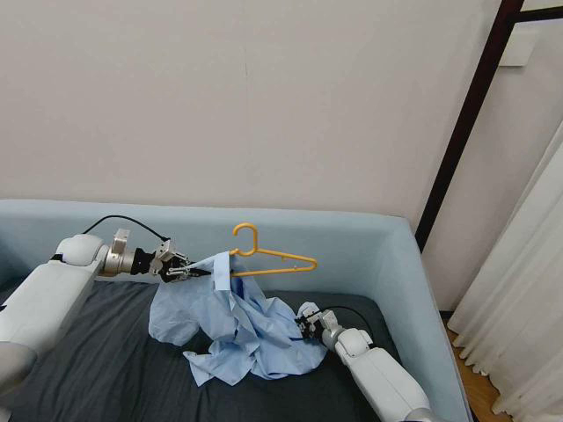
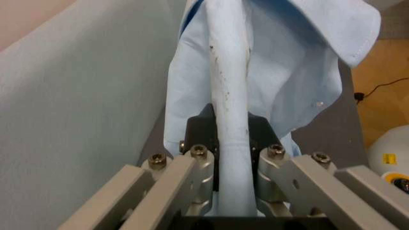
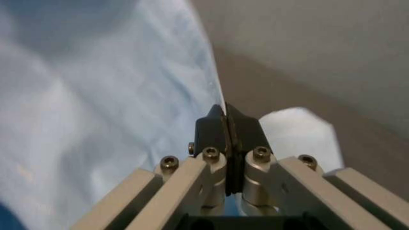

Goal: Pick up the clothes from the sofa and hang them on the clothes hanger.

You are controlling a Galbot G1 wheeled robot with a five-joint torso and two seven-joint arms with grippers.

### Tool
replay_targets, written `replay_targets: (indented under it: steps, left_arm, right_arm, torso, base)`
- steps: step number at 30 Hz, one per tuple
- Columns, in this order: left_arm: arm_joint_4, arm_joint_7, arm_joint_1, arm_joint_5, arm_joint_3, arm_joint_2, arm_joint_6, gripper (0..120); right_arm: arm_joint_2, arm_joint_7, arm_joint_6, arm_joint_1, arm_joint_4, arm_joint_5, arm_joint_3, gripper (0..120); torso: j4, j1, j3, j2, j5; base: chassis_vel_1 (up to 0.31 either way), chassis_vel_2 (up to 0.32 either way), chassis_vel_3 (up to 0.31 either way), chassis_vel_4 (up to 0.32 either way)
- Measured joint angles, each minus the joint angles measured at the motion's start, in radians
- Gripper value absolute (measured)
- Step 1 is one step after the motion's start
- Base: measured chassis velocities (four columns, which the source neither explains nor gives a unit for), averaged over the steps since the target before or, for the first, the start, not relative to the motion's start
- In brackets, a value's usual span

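Shirt (image 1: 237, 334), light blue: crumpled in a heap on the dark seat, about midway along the sofa and nearer its back edge. The upper part is lifted clear of the seat and drawn up toward the hanger. The lower folds spread over the cushion toward the front edge.

Hanger (image 1: 280, 258), orange: held in the air above the seat, just before the back rest, with the hook upward. One arm points to the sofa's right side. The other end is buried in the raised shirt cloth.

Left pincer (image 1: 195, 272): reaches in from the sofa's left side, level with the hanger. In the left wrist view the pincer (image 2: 231, 132) is clamped on a narrow roll of the shirt (image 2: 275, 72). Whether the hanger's end lies inside that roll cannot be told.

Right pincer (image 1: 305, 322): low over the seat at the heap's right edge, toward the sofa's right side. In the right wrist view the pincer (image 3: 225, 125) has its tips pressed together on a thin edge of the shirt (image 3: 96, 96).

Sofa (image 1: 369, 230): pale blue back and side walls, dark grey seat.

Surroundings: plain wall (image 1: 264, 105) behind, dark post (image 1: 466, 114) and white curtain (image 1: 528, 308) past the sofa's right side.
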Motion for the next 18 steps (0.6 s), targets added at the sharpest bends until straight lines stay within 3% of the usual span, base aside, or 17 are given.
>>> replay_targets:
  steps: [4,5,9,18]
  left_arm:
    - [0.009,0.005,-0.002,-0.018,0.0,-0.008,-0.014,6]
    - [0.009,0.005,-0.002,-0.018,0.0,-0.008,-0.014,6]
    - [0.013,0.018,-0.007,-0.031,0.002,-0.02,-0.019,6]
    - [0.0,0.033,-0.023,-0.033,0.01,-0.024,-0.018,6]
  right_arm:
    - [-0.097,0.059,-0.045,-0.031,0.193,0.328,0.007,0]
    - [-0.097,0.059,-0.045,-0.031,0.193,0.328,0.007,0]
    - [-0.197,0.16,-0.09,-0.059,0.416,0.583,0.026,0]
    - [-0.301,0.257,-0.069,-0.099,0.642,0.699,0.095,0]
  torso:
    - [-0.0004,0.0,0.0,0.0,0.0]
    - [-0.0004,0.0,0.0,0.0,0.0]
    - [-0.0004,0.0,0.0,0.0,0.0001]
    - [-0.0003,0.0,0.0,0.0,0.0001]
  base:
    - [0.0,0.0,0.0,0.0]
    - [0.0,0.0,0.0,0.0]
    - [0.0,0.0,0.0,0.0]
    - [0.0,0.0,0.0,0.0]
